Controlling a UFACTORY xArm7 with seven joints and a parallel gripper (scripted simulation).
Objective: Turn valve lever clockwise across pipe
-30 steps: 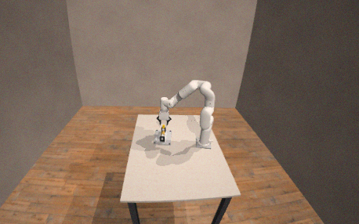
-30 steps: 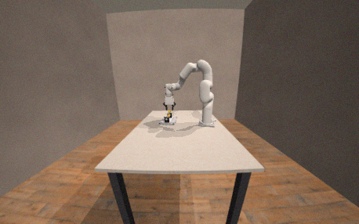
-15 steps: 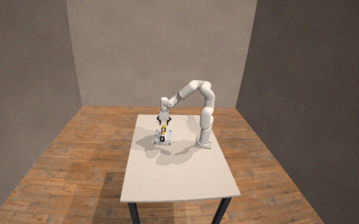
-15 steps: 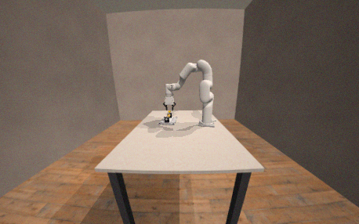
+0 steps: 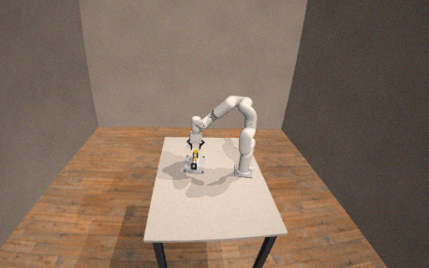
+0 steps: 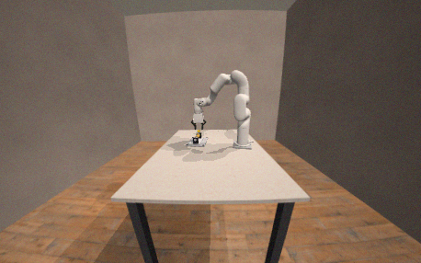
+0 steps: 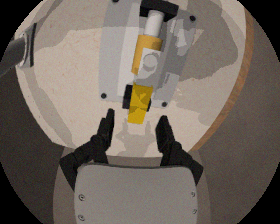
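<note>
Grey walls surround table (image 5: 239,220); open claw (image 7: 136,131) straddles lever (image 7: 140,102).

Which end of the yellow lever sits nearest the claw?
The lever's free yellow tip, lying between the open claw's black fingers. The other end joins the white stem farther away.

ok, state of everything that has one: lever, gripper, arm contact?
valve's lever: lying along the pipe, not yet turned across it
gripper: open, holding nothing
fingers: either side of the lever's free end; contact not clear
valve base plate: flat on the table
</note>
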